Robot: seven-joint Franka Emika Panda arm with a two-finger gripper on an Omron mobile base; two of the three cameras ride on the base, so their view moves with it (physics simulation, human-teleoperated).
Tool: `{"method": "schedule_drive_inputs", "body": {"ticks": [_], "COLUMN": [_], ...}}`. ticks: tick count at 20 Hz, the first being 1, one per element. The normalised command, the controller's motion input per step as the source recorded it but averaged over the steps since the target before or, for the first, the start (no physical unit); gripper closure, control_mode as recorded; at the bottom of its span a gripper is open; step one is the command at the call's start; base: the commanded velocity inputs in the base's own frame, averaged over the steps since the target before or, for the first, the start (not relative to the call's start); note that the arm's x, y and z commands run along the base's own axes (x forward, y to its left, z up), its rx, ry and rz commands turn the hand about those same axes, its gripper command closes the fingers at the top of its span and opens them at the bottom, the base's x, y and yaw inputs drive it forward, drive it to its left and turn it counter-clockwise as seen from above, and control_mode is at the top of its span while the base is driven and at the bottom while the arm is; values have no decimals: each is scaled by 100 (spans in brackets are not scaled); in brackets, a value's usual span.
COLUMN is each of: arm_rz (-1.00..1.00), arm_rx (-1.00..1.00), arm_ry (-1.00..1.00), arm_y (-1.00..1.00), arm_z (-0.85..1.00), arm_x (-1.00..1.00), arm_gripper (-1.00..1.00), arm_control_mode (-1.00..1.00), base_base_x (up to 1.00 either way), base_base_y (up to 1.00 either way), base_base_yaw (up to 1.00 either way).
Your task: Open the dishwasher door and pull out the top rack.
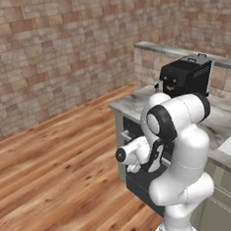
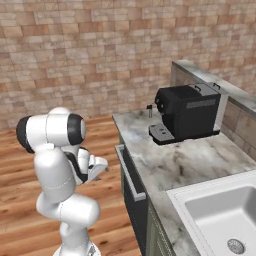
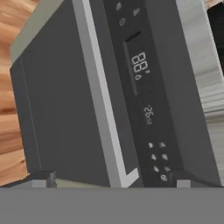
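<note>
- The dishwasher door (image 3: 57,109) stood closed under the marble counter (image 2: 175,160), its dark panel flush with the cabinet front.
- Its long silver bar handle (image 3: 103,100) ran along the panel just beside the black control strip (image 3: 140,87), where white digits and small marks showed.
- The gripper (image 3: 111,179) faced the door close up, its jaws spread wide, one dark tip at each lower corner of the hand view, holding nothing.
- In the right base view the handle (image 2: 129,172) lay just below the counter edge, with the white arm (image 2: 60,165) beside it over the wooden floor (image 1: 53,177).
- A black coffee machine (image 2: 187,112) sat on the counter, near a white sink (image 2: 220,210).
</note>
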Motion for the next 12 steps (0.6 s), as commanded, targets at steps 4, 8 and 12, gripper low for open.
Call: {"method": "schedule_drive_inputs", "body": {"ticks": [4, 8, 12], "arm_rz": [0, 0, 0], "arm_rx": [-8, -9, -9], "arm_ry": [0, 0, 0], "arm_y": [0, -2, -10], "arm_z": [0, -1, -11], "arm_x": [18, 24, 36], "arm_gripper": [-100, -100, -100], "arm_control_mode": [-100, -100, -100], "base_base_x": [0, 0, 0], "base_base_y": [0, 0, 0], "base_base_yaw": [0, 0, 0]}}
